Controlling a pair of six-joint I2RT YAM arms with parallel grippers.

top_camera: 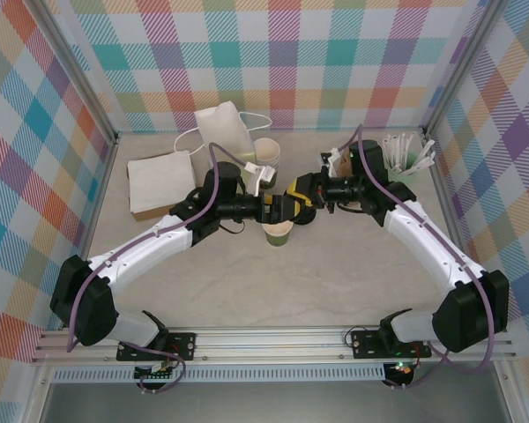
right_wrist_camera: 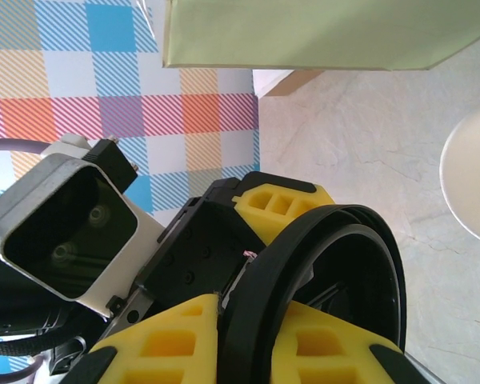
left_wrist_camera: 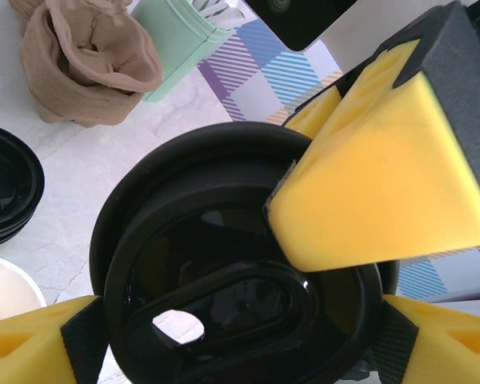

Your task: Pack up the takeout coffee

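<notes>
The green paper cup (top_camera: 277, 233) stands open on the pale, marble-patterned table (top_camera: 335, 273), its cream inside showing. Both arms meet just above and beyond it.

The black lid (left_wrist_camera: 224, 280) is off the cup and up in the air over its far side. It is glossy round plastic with a raised rim and a small oval sip hole. The left gripper (top_camera: 288, 211) is spread wide, with a yellow foam-like finger against each side of the lid, which sits between them. The right gripper (top_camera: 314, 196) is nearly closed, its blocky yellow fingers (right_wrist_camera: 168, 344) pinching the lid's rim from the opposite side.

- **Beyond the cup, to the left:** a pale paper bag (top_camera: 222, 130) with thin loop handles stands upright, much taller than the cup.
- **Straight beyond the cup:** a stack of cream-rimmed cups (top_camera: 266, 152) sits just beside the bag.
- **Well left of the cup:** a flat white stack (top_camera: 159, 183) of square sheets lies on something brown.
- **Beyond the cup, to the right:** a crumpled brown bundle (left_wrist_camera: 88, 56), soft and wrinkled, sits behind the right wrist.
- **Same side as the bundle:** a stack of black lids (left_wrist_camera: 4, 192).
- **Farthest right of the cup:** a smooth mint cup (top_camera: 407, 163) bristling with white sticks.

Bright plaid walls (top_camera: 53, 132) close in the table on three sides.
</notes>
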